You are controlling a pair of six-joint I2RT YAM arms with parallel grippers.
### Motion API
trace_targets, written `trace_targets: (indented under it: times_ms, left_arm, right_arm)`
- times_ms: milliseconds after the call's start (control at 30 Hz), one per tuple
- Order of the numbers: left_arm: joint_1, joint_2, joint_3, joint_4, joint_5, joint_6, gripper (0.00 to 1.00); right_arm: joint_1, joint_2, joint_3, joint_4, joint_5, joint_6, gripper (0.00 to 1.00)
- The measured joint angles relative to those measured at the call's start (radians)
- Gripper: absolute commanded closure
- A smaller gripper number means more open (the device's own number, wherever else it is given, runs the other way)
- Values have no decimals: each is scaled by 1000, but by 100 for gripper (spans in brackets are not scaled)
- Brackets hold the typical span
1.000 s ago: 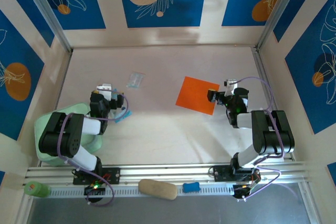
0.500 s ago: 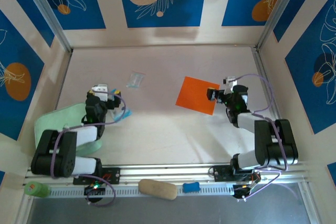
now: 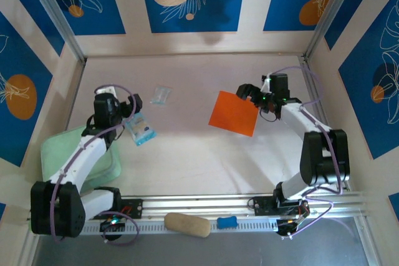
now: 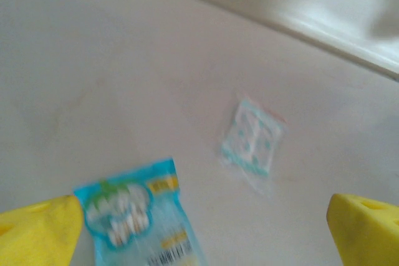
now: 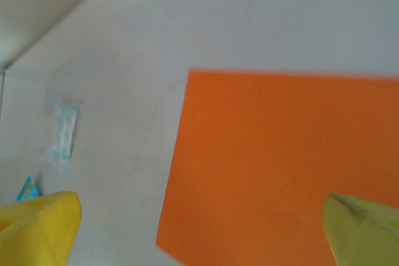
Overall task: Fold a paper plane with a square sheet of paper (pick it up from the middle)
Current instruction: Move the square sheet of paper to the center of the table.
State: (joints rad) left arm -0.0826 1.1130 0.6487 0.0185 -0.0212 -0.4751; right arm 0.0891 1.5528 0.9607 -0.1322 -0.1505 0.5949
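The square sheet of paper (image 3: 233, 113) is bright orange and lies flat and uncreased on the table, right of centre. My right gripper (image 3: 246, 92) hangs open over its far right corner. In the right wrist view the sheet (image 5: 287, 166) spreads between the two yellow fingertips (image 5: 37, 228) of the right gripper (image 5: 199, 232), with nothing held. My left gripper (image 3: 129, 109) is open at the left of the table, beside the blue-and-white packet (image 3: 141, 130). In the left wrist view the left gripper (image 4: 202, 235) is empty. A paper plane is out of view.
A clear wrapper (image 3: 161, 95) lies at the far left-centre, also visible as the wrapper (image 4: 252, 138). The packet (image 4: 137, 216) sits near the left fingertip. A mint green pad (image 3: 59, 151) lies under the left arm. Walls enclose the table; small items rest on the front rail (image 3: 187, 224).
Both arms have stretched away from their bases. The left gripper swung left and farther back, uncovering the packet. The right gripper moved to the sheet's far right corner. The sheet has not moved.
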Motion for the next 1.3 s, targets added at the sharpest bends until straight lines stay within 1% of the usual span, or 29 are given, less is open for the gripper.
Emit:
trace_targets:
  times_ms: [100,167,300,467,633,767,833,967,1067,1133,1233,1300]
  left_arm:
    - [1,-16,-42,-15,92,-69,0]
    - [1,-16,-42,-35,149,-92,0]
    - [1,-33,-42,-70,213,-109,0]
    - [1,-82,-42,-125,230,-127,0]
    - [2,-95,-34,-165,196,-156,0]
    - [2,-117,-35,-156,206,-156,0]
    - [2,-136,-45,-116,228,-163,0]
    - [2,-129,-53,-50,300,-192,0]
    - [2,-90,-53,-8,379,-213,0]
    - [0,-72,-53,-4,421,-224,1]
    - [-15,-75,-53,-24,443,-224,3]
    - [-34,-79,-53,-59,444,-218,4]
  right_arm:
    - [35,93,57,-56,-37,34,6]
    - [56,158,116,-87,-60,47,8]
    - [82,242,201,-143,-61,63,8]
    - [94,311,229,-206,-59,72,8]
    - [116,342,220,-236,-60,72,9]
    - [150,335,197,-215,-69,72,11]
    - [175,322,171,-194,-77,72,11]
    - [257,280,97,-138,-97,96,12]
    - [352,256,46,-80,-115,142,11]
    - [433,249,26,-45,-122,182,11]
    - [528,246,4,13,-131,253,11]
    - [569,238,-17,61,-143,299,11]
